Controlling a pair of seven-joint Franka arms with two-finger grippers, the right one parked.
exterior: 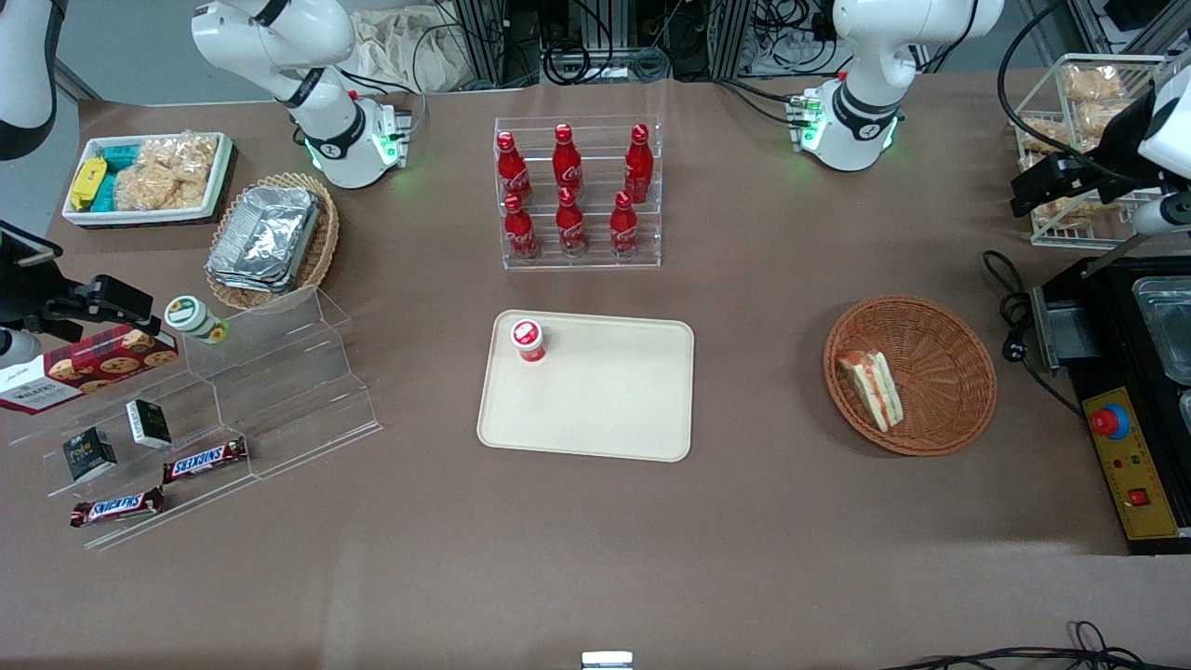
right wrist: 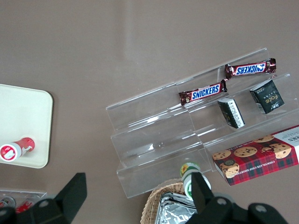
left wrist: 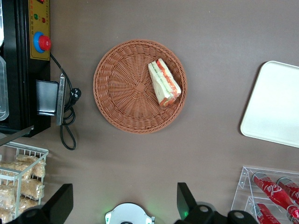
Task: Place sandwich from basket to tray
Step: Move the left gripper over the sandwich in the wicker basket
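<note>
- Front view: found the sandwich (exterior: 872, 389) lying in the basket (exterior: 940, 363), at about 8 o'clock of its floor and leaning on the wicker slope, filling edge up. Probably left a clear top approach.
- Found the tray (exterior: 595, 400) at 9 o'clock from the basket, well apart on the desk (exterior: 744, 521). Mostly bare, with only a red-capped pot (exterior: 528, 340) in its 11 o'clock corner, so plenty of room judged for the set-down.
- Spotted the jaws high at 1 o'clock from the basket, near a wire rack (exterior: 1070, 112), not yet over the sandwich.
- Left wrist view: showed the jaws spread wide, fingers (left wrist: 63, 198) pinching nothing. Looked down on the basket (left wrist: 126, 88), the sandwich (left wrist: 164, 83) on its tray-ward side, the tray (left wrist: 275, 107) nearby.
- Right wrist view: caught a tray (right wrist: 23, 126) corner with the pot (right wrist: 16, 149), and the clear snack shelf.
</note>
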